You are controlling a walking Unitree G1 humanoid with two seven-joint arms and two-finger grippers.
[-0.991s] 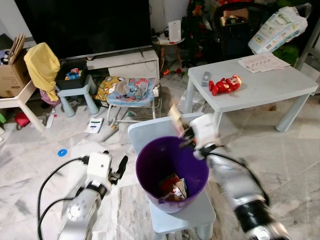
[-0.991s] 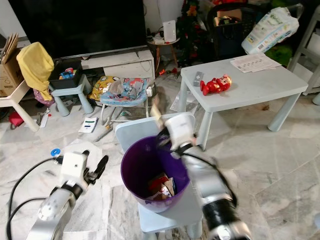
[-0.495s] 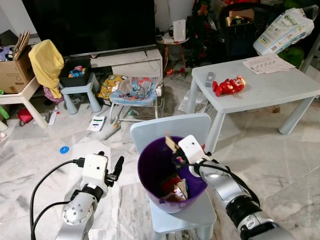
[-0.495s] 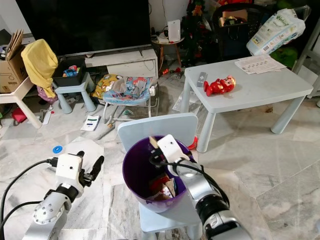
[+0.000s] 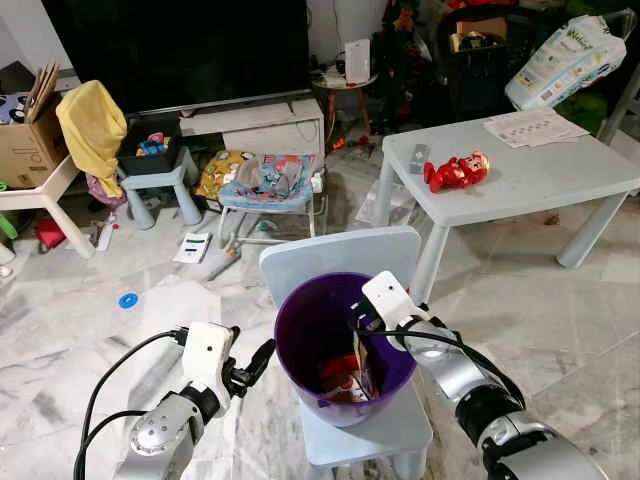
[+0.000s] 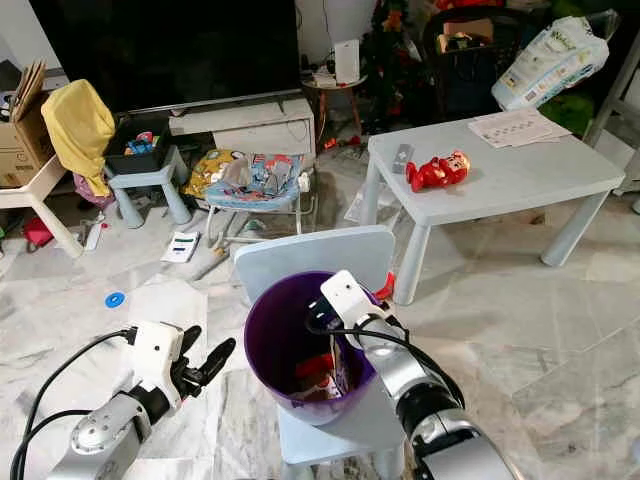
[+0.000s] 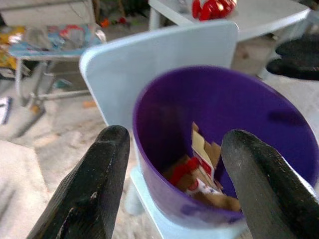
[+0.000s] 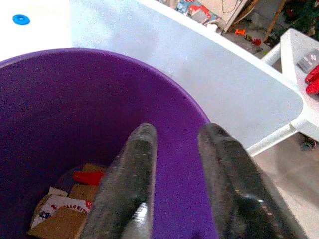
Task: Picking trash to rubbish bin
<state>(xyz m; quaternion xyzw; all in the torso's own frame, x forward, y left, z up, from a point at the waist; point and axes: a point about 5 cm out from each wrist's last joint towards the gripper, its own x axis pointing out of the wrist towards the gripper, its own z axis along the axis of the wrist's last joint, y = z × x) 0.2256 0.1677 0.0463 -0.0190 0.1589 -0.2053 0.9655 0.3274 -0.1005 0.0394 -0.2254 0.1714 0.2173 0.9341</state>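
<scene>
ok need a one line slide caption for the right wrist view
Right gripper poised empty, fingers slightly parted, over the purple bin holding cardboard scraps.

A marble floor (image 5: pixel 560 300) lay cluttered; a white table (image 5: pixel 560 180) stood far right, a dark television (image 5: pixel 180 50) far left.

Before me stood a pale blue chair (image 5: pixel 340 260). Beyond it, a light table (image 5: pixel 520 180) carried a red toy (image 5: pixel 455 171), a remote (image 5: pixel 416 158) and papers (image 5: pixel 533 125). A yellow cloth (image 5: pixel 92 125) hung near a dark television (image 5: pixel 180 45). A blue ring (image 5: pixel 126 299) lay on the marble floor (image 5: pixel 560 310).
</scene>
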